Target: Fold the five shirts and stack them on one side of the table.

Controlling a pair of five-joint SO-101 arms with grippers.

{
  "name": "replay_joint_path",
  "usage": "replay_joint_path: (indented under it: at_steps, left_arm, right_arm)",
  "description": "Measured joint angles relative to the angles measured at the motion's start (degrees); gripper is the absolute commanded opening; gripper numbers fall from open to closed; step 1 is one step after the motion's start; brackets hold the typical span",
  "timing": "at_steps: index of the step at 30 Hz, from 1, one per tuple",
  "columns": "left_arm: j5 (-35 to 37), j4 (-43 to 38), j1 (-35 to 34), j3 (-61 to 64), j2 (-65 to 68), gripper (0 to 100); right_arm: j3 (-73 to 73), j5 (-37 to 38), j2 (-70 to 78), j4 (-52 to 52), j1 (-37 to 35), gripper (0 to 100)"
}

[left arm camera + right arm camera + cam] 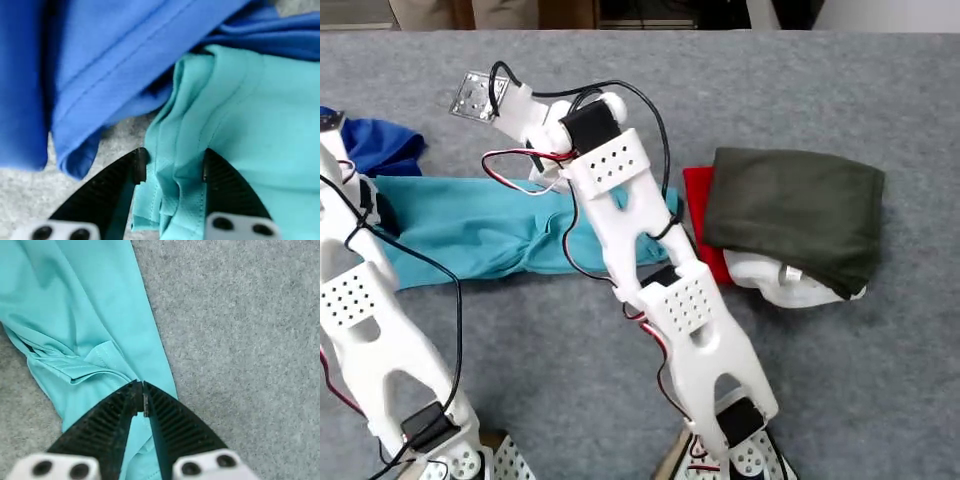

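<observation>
A grey, felt-like counter (820,80) carries everything, and the teal shirt (470,230) lies across it as a long, loosely folded band. All places below are given from that shirt.

Against its one end, touching and partly overlapping it, lies a crumpled blue shirt (380,145). Just past its other end stands a stack of three. A dark olive shirt (790,210) lies folded on top. A red shirt (698,205) shows as a strip on the side facing the teal shirt, and a white shirt (770,278) pokes out on the side toward the arm bases.

The left gripper (172,165) sits at the teal shirt's end next to the blue shirt. Its jaws are about half open and closing, with a bunched fold of teal cloth between them, not yet clamped.

The right gripper (143,390) is at the teal shirt's long edge, where cloth meets bare counter. Its jaws are drawn together until the tips meet, holding nothing.

In the high view the right arm (650,260) reaches over the middle of the teal shirt, and the left arm (360,300) stands beside its blue-shirt end.
</observation>
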Motion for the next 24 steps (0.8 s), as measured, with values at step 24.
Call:
replay_joint_path:
  at_steps: [24]
  left_arm:
    - [-2.2,3.96,-7.12,9.93,-16.44,2]
  right_arm:
    - [-6.68,-1.23,0.0,0.0,7.47,0.3]
